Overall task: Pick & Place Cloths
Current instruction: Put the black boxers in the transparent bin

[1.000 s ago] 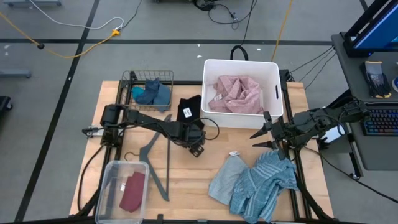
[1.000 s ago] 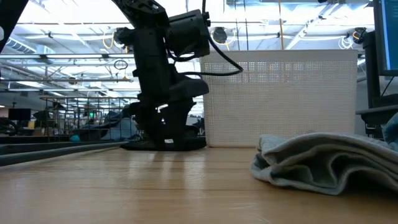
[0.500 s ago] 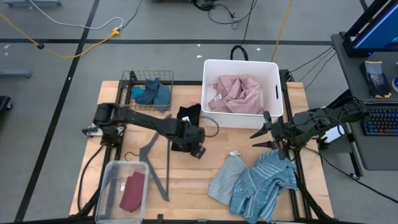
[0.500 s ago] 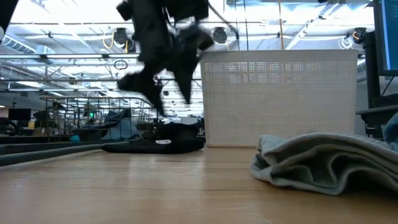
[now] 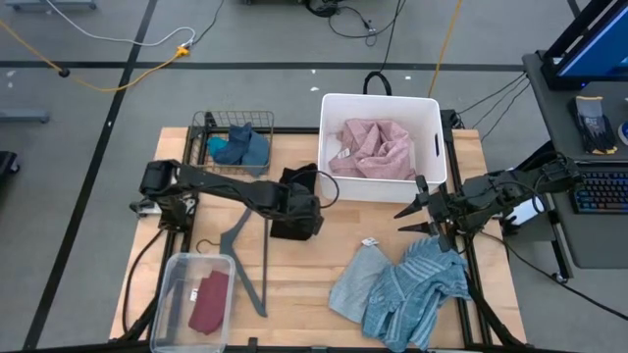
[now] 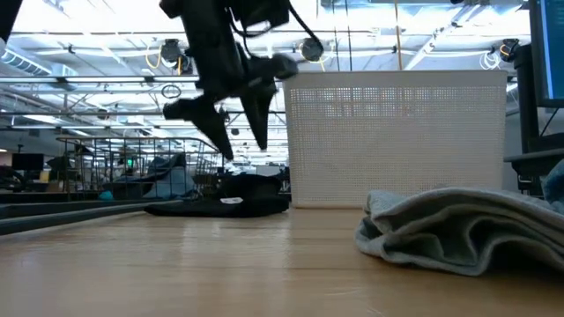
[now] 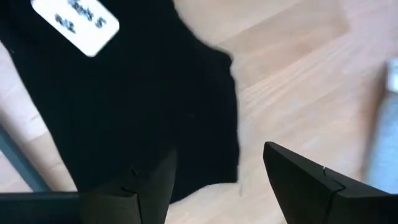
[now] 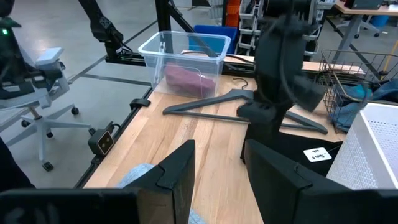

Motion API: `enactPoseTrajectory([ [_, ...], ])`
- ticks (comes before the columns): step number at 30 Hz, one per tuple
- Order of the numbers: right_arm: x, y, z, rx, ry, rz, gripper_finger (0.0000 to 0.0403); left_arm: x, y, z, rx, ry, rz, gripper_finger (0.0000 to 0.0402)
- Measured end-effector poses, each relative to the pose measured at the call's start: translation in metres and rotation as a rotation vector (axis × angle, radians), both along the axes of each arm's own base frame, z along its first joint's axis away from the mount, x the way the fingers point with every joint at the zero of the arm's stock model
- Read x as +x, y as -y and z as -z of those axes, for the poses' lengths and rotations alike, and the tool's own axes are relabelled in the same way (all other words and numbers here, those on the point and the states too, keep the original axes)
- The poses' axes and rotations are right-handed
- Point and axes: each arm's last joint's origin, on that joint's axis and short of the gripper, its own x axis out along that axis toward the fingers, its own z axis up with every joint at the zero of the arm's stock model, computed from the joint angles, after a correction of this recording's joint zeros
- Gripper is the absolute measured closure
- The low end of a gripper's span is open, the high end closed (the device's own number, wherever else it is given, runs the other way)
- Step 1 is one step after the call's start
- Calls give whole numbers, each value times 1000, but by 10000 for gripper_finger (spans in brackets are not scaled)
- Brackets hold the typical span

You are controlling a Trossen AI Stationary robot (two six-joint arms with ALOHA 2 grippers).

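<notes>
The left arm reaches in from the counter's left edge, its links stretched low and nearly straight toward the middle, wrist bent down. The left gripper (image 6: 231, 132) hangs above the counter, not touching it, with its jaws apart and nothing between them; in the wrist view both dark fingers (image 7: 298, 180) stand spread with a clear gap. The right arm waits at the counter's right edge, folded and pointing inward. The right gripper (image 5: 412, 218) is held level, jaws spread and empty, its two fingers (image 8: 180, 171) parted in its own wrist view.
</notes>
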Motion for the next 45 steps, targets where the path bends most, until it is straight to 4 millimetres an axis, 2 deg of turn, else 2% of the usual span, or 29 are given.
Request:
enactPoseTrajectory([
  [10, 0, 0, 0, 0, 0, 0, 271, 20, -11, 64, 16, -117, -43, 156],
  [15, 0, 0, 0, 0, 0, 0, 271, 24, -13, 87, -21, -178, -12, 156],
  [18, 0, 0, 0, 5, -2, 2, 271, 23, -9, 92, -27, -207, -8, 157],
  [21, 0, 0, 0, 16, -5, 5, 271, 21, -5, 93, -24, -229, -1, 174],
  [23, 0, 0, 0, 16, -5, 5, 271, 19, -3, 92, -18, -239, -4, 202],
  [31, 0, 0, 0, 17, -5, 5, 271, 22, 6, 92, -41, -202, -13, 376],
  [32, 0, 0, 0, 17, -6, 5, 271, 22, 7, 92, -42, -197, -12, 387],
  [36, 0, 0, 0, 17, -5, 5, 271, 21, 9, 85, -69, -179, -46, 387],
  [40, 0, 0, 0, 17, -5, 5, 271, 14, 14, 63, -97, -150, -55, 396],
  [42, 0, 0, 0, 17, -5, 5, 271, 7, 16, 46, -99, -137, -65, 397],
  [45, 0, 0, 0, 17, -5, 5, 271, -2, 19, 11, -68, -43, -89, 398],
])
